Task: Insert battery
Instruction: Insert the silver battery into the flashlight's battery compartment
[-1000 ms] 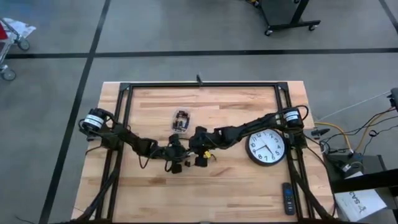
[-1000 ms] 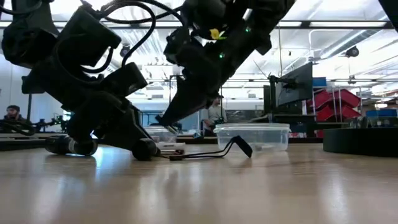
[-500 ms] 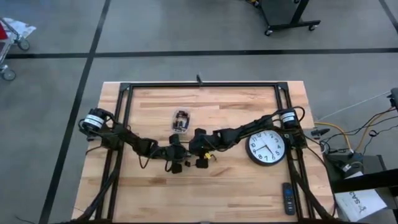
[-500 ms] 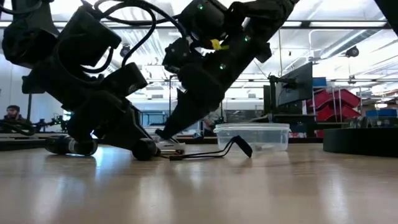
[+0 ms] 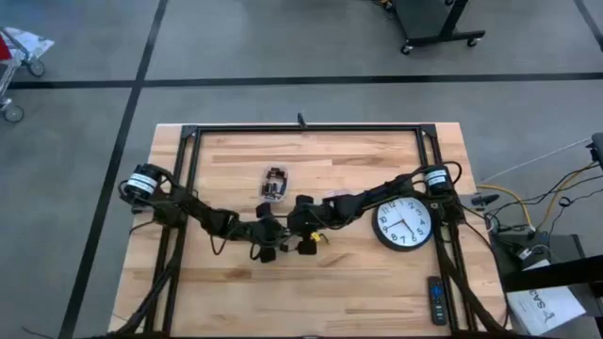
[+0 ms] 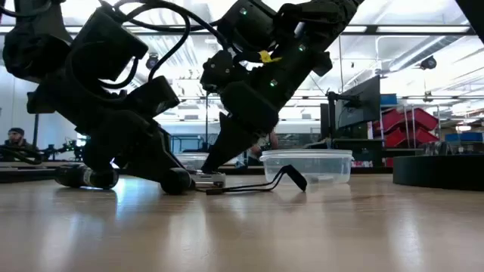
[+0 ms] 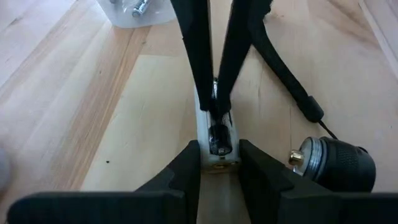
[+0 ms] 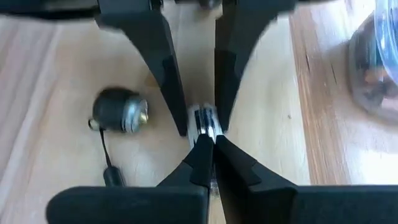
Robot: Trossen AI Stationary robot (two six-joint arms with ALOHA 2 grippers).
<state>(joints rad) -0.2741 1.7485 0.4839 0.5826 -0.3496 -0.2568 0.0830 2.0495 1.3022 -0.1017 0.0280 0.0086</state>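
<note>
Two claws meet over a white battery holder at the middle of the counter [image 5: 377,273].

The left claw [image 7: 219,158] grips the white battery holder [image 7: 217,146] by its sides, holding it flat on the wood, with a battery [image 7: 218,135] lying in its slot. Just beside it rests a black cap [image 7: 339,163] on a thin cord. The right claw [image 8: 208,144], fingers pinched nearly together, presses its tips down onto the battery from the opposite side. A clear container [image 6: 306,165] sits behind, and a wall clock [image 5: 404,224] lies at right.
</note>
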